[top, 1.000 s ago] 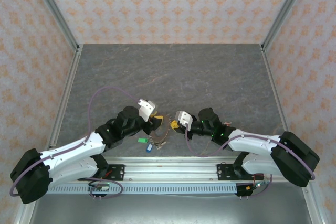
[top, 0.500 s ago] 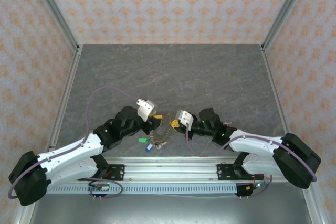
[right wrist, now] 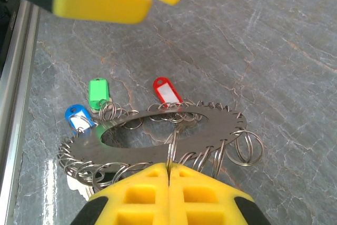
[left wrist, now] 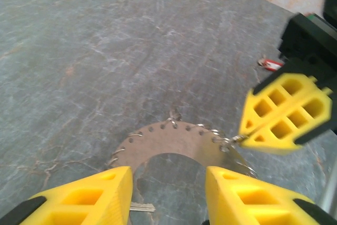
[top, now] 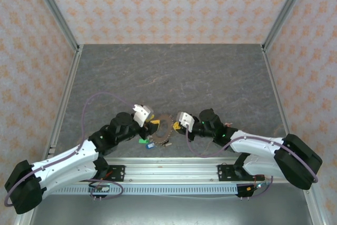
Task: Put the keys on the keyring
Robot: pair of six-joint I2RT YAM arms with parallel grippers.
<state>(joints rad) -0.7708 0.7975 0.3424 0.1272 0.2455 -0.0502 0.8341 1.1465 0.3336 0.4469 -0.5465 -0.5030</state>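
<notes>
Grey-brown metal forms the keyring (right wrist: 174, 130), a flat ring with a toothed rim hung with many small wire loops. It is found at the near middle of the marbled grey table (top: 210, 72), between the two grippers. The right gripper (right wrist: 168, 168) is clenched on the keyring's rim, its yellow fingers pressed together where a thin wire loop runs up into them. The left gripper (left wrist: 167, 177) is held over the opposite side of the ring, released, with its fingers well apart and nothing grasped; the ring's curved band is seen just ahead of the fingertips. The keys (top: 149, 145) are gathered at the ring's edge. In the right wrist view a green tag (right wrist: 98, 91) and a blue tag (right wrist: 77, 117) are seen just beside the rim against its loops, and a red tag (right wrist: 167, 91) at the far edge. Whether each is threaded on cannot be told.
</notes>
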